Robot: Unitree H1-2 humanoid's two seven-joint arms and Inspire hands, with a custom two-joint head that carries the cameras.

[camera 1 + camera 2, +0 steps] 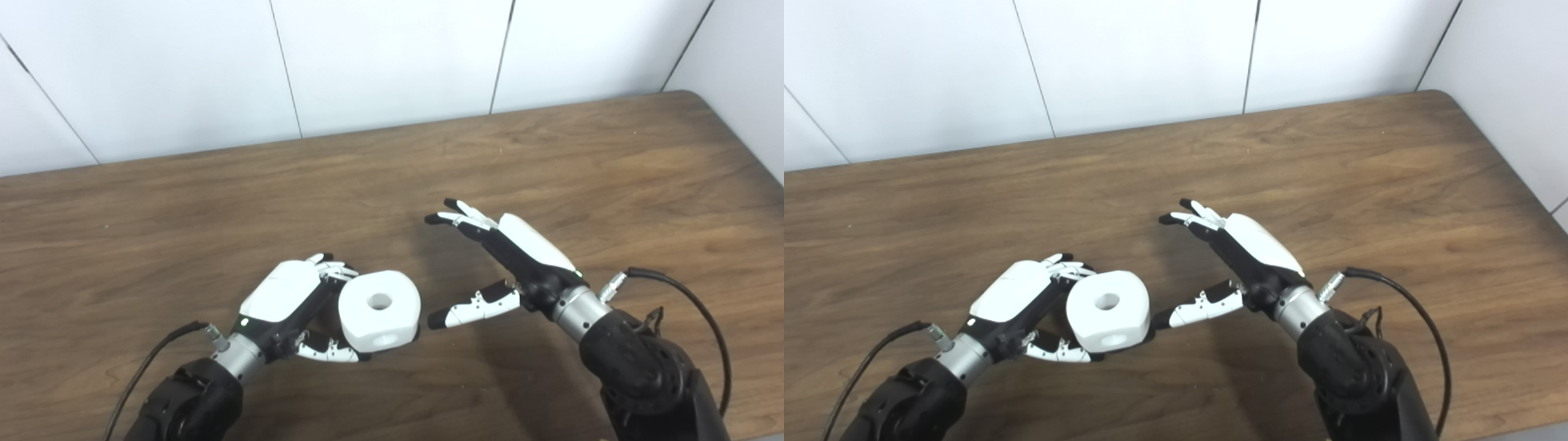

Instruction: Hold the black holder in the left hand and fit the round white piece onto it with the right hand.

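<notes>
Left eye view shows our two hands low over a brown wooden table point(184, 202), with a white panelled wall point(380, 61) along its far edge. At the left, our left hand point(288, 300) comes in from the near left corner and pinches the round white piece point(380, 309), with fingers point(334, 269) curled against its far left side and the thumb point(327, 350) pressed under its near left edge. The piece has rounded corners, one hole in its top face and another on its near side. A sliver of black shows at its lower right edge; we cannot tell whether that is the black holder. To the right of the piece, our right hand point(514, 260) is spread and holds nothing. Its thumb point(474, 306) points left toward the piece, its tip just beside it but apart in this view, while its fingers point(459, 215) reach far and left. A black cable point(692, 300) loops from the right wrist.
</notes>
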